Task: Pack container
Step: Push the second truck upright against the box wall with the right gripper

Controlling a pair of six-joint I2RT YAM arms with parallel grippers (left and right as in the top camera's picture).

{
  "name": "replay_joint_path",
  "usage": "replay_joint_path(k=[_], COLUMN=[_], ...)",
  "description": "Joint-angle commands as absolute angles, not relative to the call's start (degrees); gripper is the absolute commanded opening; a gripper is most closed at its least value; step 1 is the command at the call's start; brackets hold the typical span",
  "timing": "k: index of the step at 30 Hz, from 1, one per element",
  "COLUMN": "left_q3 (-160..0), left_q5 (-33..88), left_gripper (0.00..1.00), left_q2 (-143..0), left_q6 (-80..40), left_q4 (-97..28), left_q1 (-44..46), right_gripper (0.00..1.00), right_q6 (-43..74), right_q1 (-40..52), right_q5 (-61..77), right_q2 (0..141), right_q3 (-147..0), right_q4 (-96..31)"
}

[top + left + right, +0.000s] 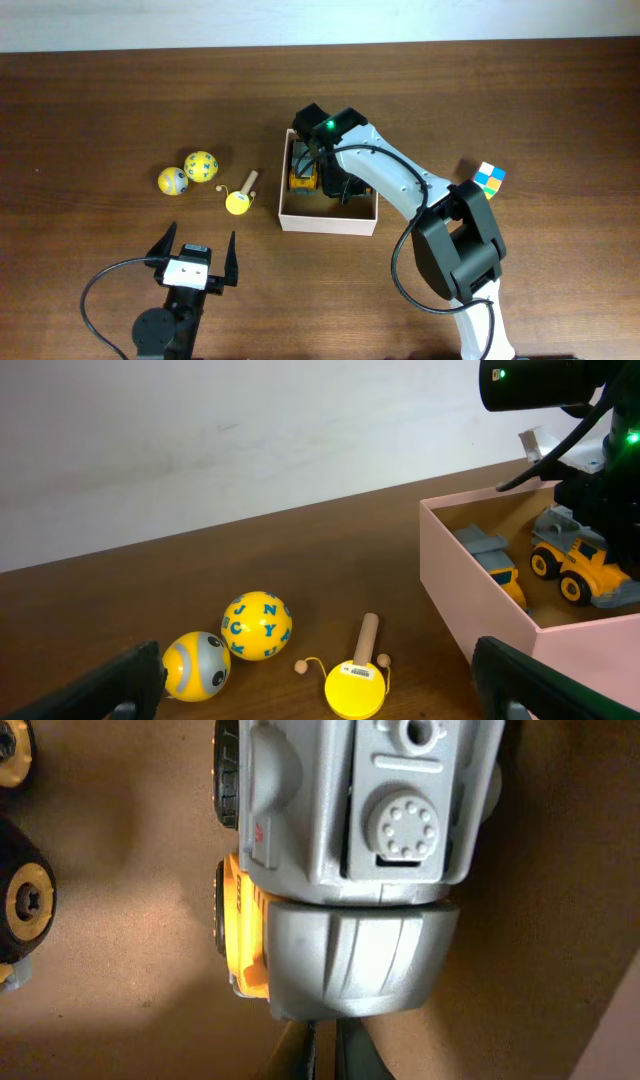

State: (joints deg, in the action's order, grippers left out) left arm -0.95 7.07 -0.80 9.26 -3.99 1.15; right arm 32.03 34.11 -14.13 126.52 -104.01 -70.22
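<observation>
While the left gripper (200, 240) gapes wide, the right gripper (325, 1052) sits closed in the square cardboard container (328, 222).

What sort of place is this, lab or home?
Probably a robot lab bench: a bare wooden table, a plain white wall, and toys such as a letter ball staged beside the container.

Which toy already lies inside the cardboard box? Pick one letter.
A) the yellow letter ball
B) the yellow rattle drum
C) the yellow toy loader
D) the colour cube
C: the yellow toy loader stands on the brown floor of the cardboard box, while the letter ball, rattle drum and colour cube lie outside it on the table.
</observation>
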Motion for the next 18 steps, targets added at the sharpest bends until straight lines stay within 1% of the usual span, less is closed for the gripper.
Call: replay_joint_path(k=[1,14,18], left_q3=[-0.5,-0.5,-0.5], left_q5=[6.9,6.9,6.9], left_gripper=[0.99,0.99,0.99], left_q2=[-0.4,-0.4,-0.4], left_q6=[10.0,10.0,10.0], left_q4=[-3.9,-3.9,-3.9], left_q1=[1.0,1.0,1.0], right_gripper=[0.04,0.04,0.05], right_q6=[31.7,31.7,28.9], right_q1=[34.1,37.6,37.1], right_q5=[-14.1,-12.3,-12.7], right_q2=[124.3,124.3,124.3], right_q3=[-103.7,-103.8,-103.8], right_q4=[-70.8,-70.8,-67.4])
